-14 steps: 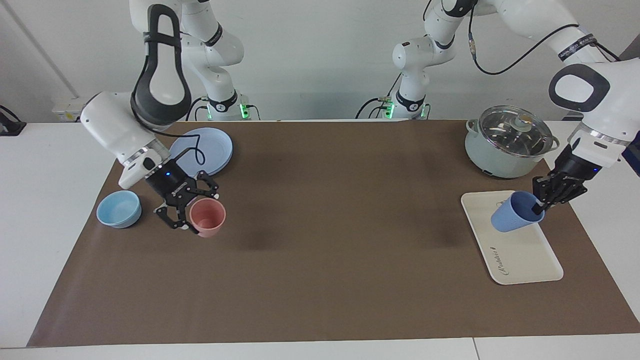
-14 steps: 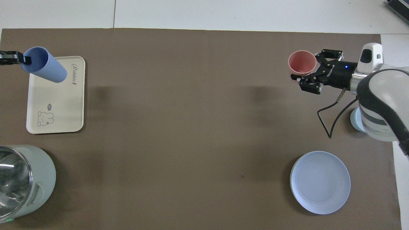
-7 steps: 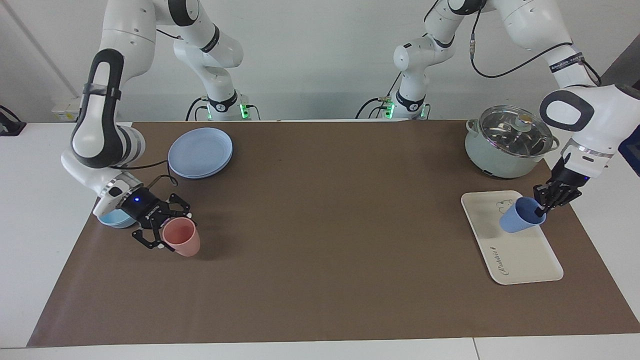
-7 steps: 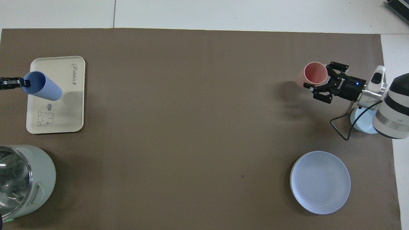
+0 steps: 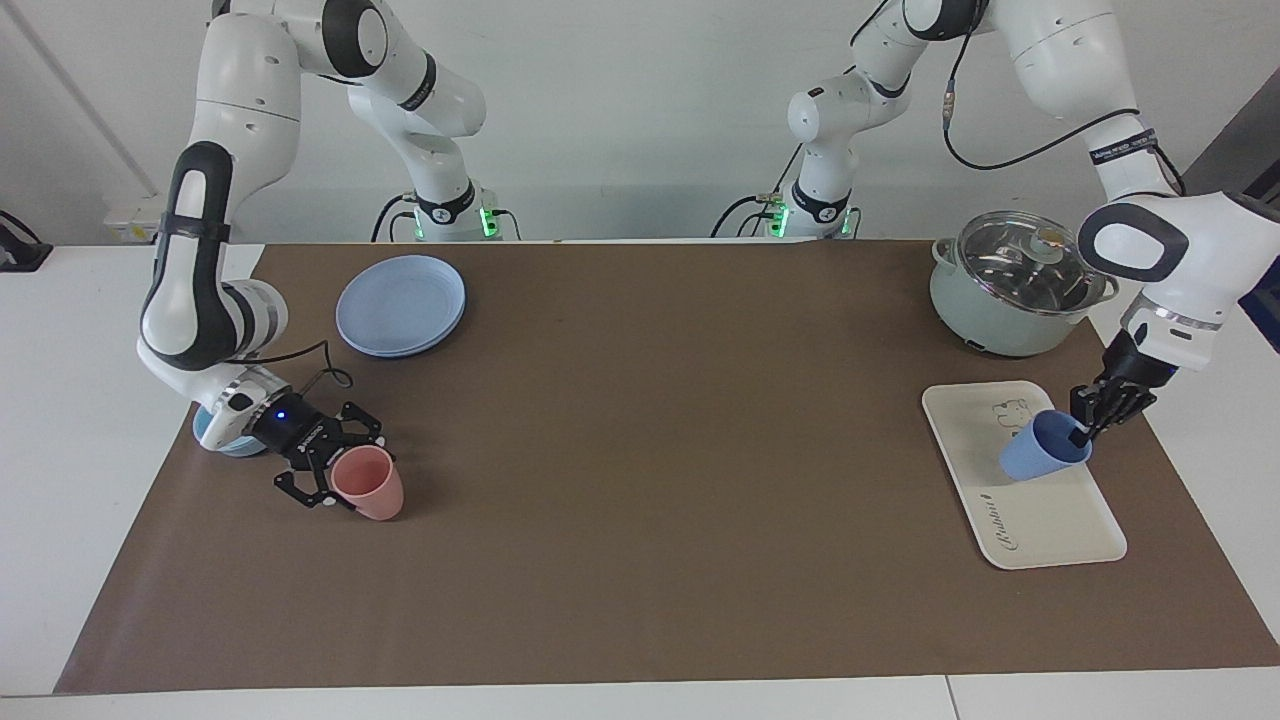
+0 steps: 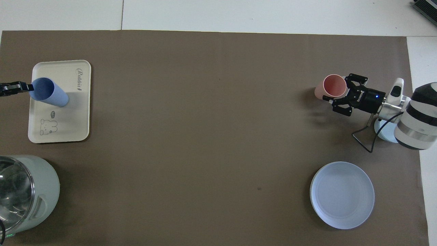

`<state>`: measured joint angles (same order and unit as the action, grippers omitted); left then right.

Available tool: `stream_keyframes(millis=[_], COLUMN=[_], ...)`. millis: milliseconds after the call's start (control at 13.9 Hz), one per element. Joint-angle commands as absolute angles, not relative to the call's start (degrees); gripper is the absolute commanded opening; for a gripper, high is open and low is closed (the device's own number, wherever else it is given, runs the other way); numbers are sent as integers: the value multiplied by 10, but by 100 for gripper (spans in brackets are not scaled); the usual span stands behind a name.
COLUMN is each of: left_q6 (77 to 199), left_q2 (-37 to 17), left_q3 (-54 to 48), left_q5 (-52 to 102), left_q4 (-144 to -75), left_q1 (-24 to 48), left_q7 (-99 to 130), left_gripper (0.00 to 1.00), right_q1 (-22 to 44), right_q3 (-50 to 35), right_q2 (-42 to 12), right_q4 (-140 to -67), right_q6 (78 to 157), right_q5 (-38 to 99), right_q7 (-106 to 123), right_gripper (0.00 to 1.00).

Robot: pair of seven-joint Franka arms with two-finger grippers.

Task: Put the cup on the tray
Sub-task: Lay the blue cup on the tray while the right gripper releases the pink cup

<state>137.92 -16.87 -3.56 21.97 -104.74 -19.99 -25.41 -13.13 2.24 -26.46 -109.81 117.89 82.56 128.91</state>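
The cup sits tilted on the tray, its base touching the tray's middle and its open mouth leaning toward my left hand. My left hand is clamped on the cup's rim at the side toward the left arm's end of the counter, with 1 finger inside the mouth. The tray's bear drawing lies nearer to me than the cup, the cursive lettering farther from me.

The tray lies on the brown mat at the left arm's end of the counter. Nearer to me than the tray stands a pale green pot with a glass lid.

At the right arm's end, my right hand is low at the mat and closed on the rim of a pink cup, which is upright. A light-blue bowl sits just beside that wrist, partly covered by it. A round blue plate lies nearer to me than the pink cup.
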Motion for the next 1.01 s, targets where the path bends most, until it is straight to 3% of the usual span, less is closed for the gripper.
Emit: stream_keyframes(millis=[0, 215, 359, 575, 718, 934], left_q6=[1404, 1390, 1318, 1157, 1069, 982], left_q2=[-168, -165, -157, -156, -156, -155], left_q3=[-41, -41, -42, -42, -43, -41], left_q5=[228, 228, 223, 161, 41, -17], left_q4=[-1057, -1049, -1015, -921, -860, -814], left_q1=[-207, -198, -188, -176, -127, -56], left_q7=[-282, -276, -268, -218, -161, -87], left_gripper=[72, 80, 90, 90, 90, 95], right_q1=[-139, -139, -139, -140, -140, -146], right_q3=[17, 17, 17, 17, 18, 20], right_q2=[-258, -257, -255, -243, -224, -195], right_q4=[-1112, -1112, -1112, -1111, -1112, -1111], right_q6=[1180, 1173, 1167, 1153, 1149, 1144], right_q5=[841, 841, 841, 841, 839, 811], right_q7=[1314, 1313, 1313, 1311, 1309, 1295], right_gripper=[100, 100, 100, 100, 100, 100])
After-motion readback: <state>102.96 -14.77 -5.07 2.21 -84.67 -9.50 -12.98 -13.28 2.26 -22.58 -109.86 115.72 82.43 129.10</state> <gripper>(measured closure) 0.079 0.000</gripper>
